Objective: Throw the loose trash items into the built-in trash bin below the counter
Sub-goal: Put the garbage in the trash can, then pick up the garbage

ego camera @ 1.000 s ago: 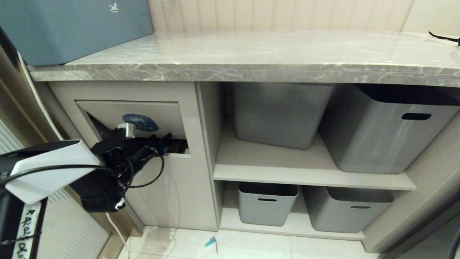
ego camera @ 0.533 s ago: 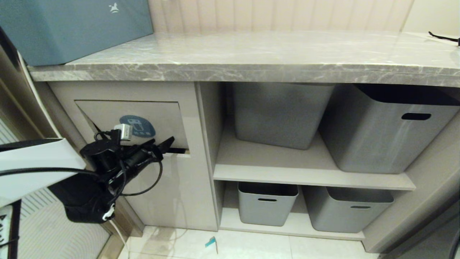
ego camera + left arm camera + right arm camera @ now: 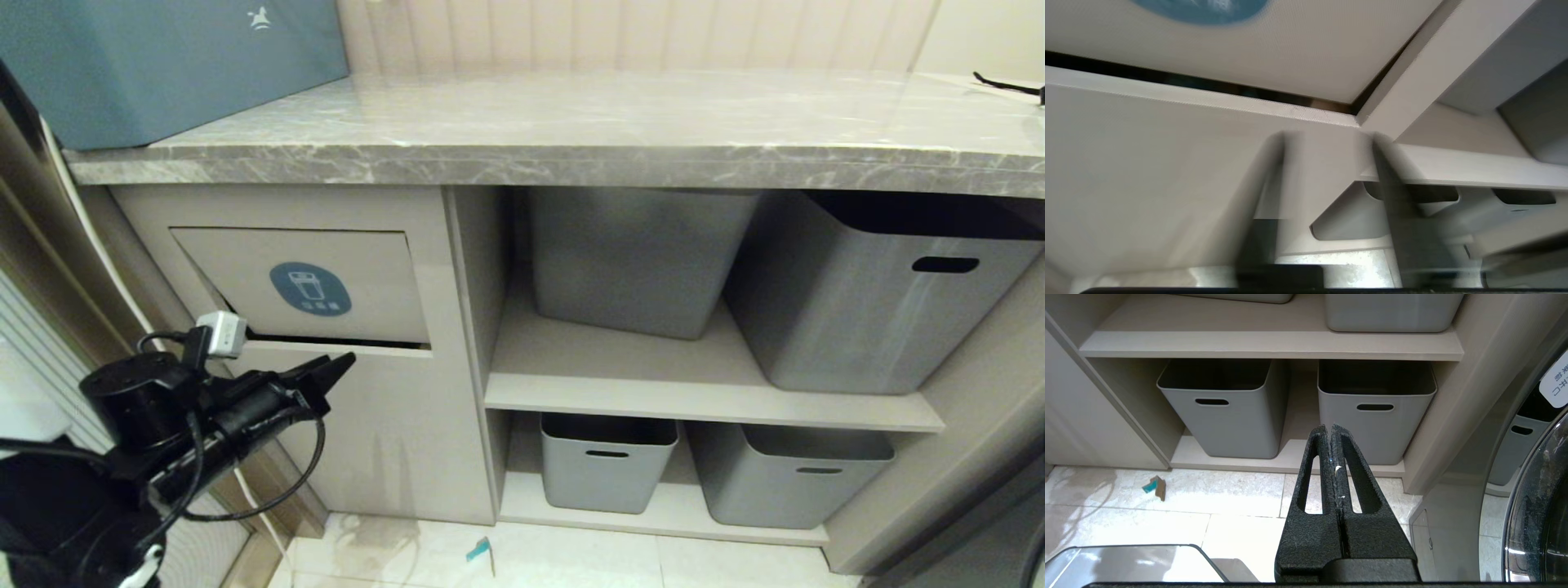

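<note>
A: Where is the left gripper (image 3: 331, 369) right now?

B: Just below and in front of the trash bin flap (image 3: 302, 282), clear of it. The flap hangs nearly closed above the fingertips, with a thin dark slot along its lower edge. The left wrist view shows two blurred fingers (image 3: 1267, 192) standing apart with nothing between them.

A: So the hand is empty. What makes the next step go well?

B: I'd say draw the arm clear of the cabinet panel without snagging the dangling cable, then go for what is left on the floor: one tan-and-turquoise scrap (image 3: 480, 551), well down and to the right of those fingers.

A: And the right gripper (image 3: 1330, 430)?

B: Only its own wrist camera shows it. The fingers are pressed together, pointing at the lower grey tubs (image 3: 1376, 410), holding nothing.

A: Anything else that view adds?

B: A clearer look at the same scrap (image 3: 1155, 486), lying on the tiles off to one side of the fingertips.
</note>
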### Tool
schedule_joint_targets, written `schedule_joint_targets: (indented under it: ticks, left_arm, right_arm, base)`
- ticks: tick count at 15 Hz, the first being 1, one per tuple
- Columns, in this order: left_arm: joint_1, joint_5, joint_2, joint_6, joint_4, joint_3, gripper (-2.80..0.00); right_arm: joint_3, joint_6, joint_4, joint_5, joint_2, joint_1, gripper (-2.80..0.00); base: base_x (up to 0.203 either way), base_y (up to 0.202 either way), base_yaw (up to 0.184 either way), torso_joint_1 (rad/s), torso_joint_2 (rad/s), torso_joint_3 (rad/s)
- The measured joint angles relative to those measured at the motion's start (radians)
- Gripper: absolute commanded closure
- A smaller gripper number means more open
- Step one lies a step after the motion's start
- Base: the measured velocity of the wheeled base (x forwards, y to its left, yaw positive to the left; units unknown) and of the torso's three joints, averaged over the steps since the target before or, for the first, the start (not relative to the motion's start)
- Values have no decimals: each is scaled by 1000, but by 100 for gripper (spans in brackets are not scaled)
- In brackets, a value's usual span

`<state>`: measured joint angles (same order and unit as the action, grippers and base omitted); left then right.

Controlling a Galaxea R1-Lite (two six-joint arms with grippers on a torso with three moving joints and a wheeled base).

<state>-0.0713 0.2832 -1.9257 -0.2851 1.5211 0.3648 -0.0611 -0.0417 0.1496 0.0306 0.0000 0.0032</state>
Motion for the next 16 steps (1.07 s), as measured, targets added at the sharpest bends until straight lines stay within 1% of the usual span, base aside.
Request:
schedule_joint_targets:
  ticks: [3,4,6,9,11,12,13,14,16]
  left_arm:
    - [22,1,143,-26,-1,-76,0]
    - [24,3,199,-30,-22,-88,0]
    - [27,4,323,-33,-127,-93,0]
    - [27,6,561,-29,-389,-77,0]
    - [28,3,736,-1,-598,-77,0]
    - [28,-4,828,27,-706,-89,0]
    - [28,-17,926,63,-817,-108,0]
    - [29,-33,1010,92,-906,-129,0]
    - [29,-108,1187,138,-1073,-181,0]
  right_arm:
    - [0,0,0,0,0,0,0]
    - [0,0,0,0,0,0,0]
    - [0,0,0,0,0,0,0]
    - [0,0,0,0,0,0,0]
    - [0,0,0,0,0,0,0]
    - [0,0,0,0,0,0,0]
    - [0,0,0,0,0,0,0]
    - [0,0,0,0,0,0,0]
    - [0,0,0,0,0,0,0]
  base:
    - [0,0,0,0,0,0]
    - [0,0,0,0,0,0]
    - [0,0,0,0,0,0]
    - [0,0,0,0,0,0]
    - [0,0,0,0,0,0]
    - [0,0,0,0,0,0]
    - [0,0,0,0,0,0]
    - [0,0,0,0,0,0]
    - [0,0,0,0,0,0]
